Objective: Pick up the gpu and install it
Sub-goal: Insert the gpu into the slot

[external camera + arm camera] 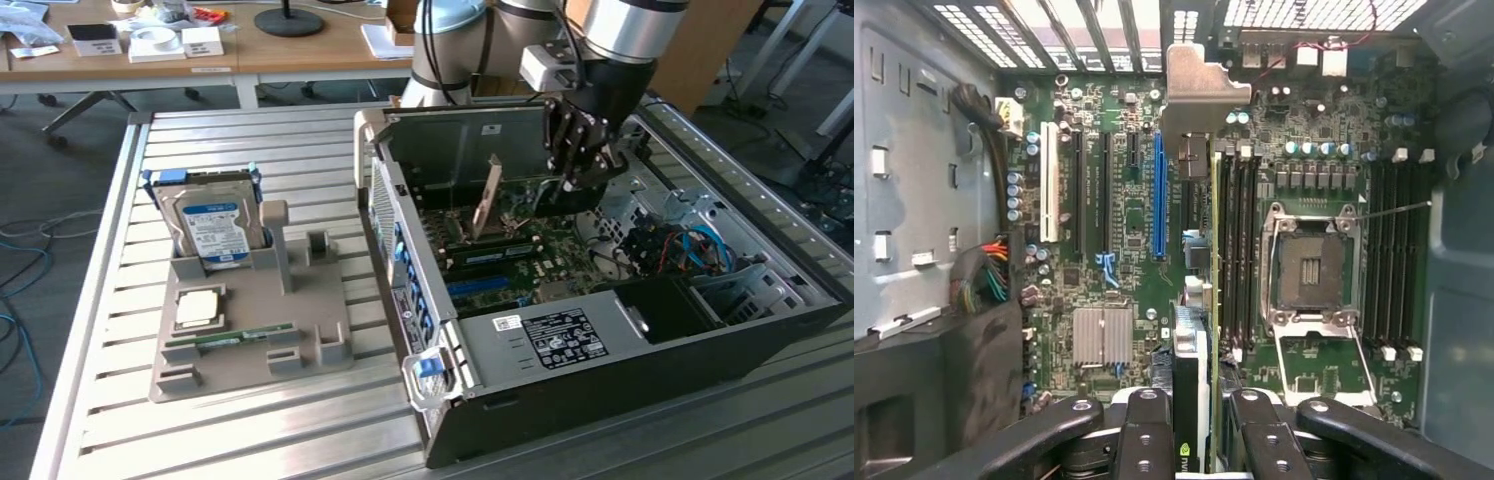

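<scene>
The gpu [1194,340] is a thin dark card seen edge-on in the wrist view, with its silvery bracket [1199,85] at the far end. My gripper [1194,425] is shut on the card, a black finger [1147,435] pressing on each side. The card hangs over the green motherboard [1124,290], just beside the long blue slot [1158,195] and not seated in it. In the exterior view my gripper [583,172] reaches down into the open computer case [587,330], and the gpu [490,200] stands upright above the board.
A grey fixture [314,310] on the slatted table at the exterior view's left holds a hard drive with a blue-white label [214,228], a processor [200,308] and a green memory stick [247,335]. Case walls, cables [687,245] and the drive cage [667,305] surround the board.
</scene>
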`<state>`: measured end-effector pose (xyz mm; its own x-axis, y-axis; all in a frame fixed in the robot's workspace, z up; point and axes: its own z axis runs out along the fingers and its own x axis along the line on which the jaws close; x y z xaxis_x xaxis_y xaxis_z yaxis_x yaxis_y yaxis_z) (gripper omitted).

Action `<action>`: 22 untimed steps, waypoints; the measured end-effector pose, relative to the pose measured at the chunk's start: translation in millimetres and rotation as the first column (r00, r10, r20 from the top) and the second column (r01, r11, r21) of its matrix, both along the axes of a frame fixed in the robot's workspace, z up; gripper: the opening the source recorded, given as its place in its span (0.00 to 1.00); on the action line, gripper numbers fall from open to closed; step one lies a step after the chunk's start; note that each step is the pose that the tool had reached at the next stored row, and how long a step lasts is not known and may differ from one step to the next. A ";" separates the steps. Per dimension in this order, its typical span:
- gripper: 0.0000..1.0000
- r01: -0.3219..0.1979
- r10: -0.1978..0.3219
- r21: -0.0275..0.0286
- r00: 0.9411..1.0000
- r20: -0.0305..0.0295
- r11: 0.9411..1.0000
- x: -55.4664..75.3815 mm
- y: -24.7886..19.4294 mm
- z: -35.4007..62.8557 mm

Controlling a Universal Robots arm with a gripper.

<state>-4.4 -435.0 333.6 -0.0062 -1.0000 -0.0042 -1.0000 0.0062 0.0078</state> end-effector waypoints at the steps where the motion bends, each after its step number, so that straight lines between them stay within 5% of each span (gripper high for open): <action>1: 0.27 0.000 0.000 0.000 1.000 0.000 1.000 -0.5 -0.3 -1.2; 22: 0.27 0.012 -0.012 0.000 1.000 0.001 1.000 -13.5 -12.4 -17.5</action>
<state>-17.9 -447.4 316.1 -0.0178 -0.9998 -0.0042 -0.9998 0.0177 0.0072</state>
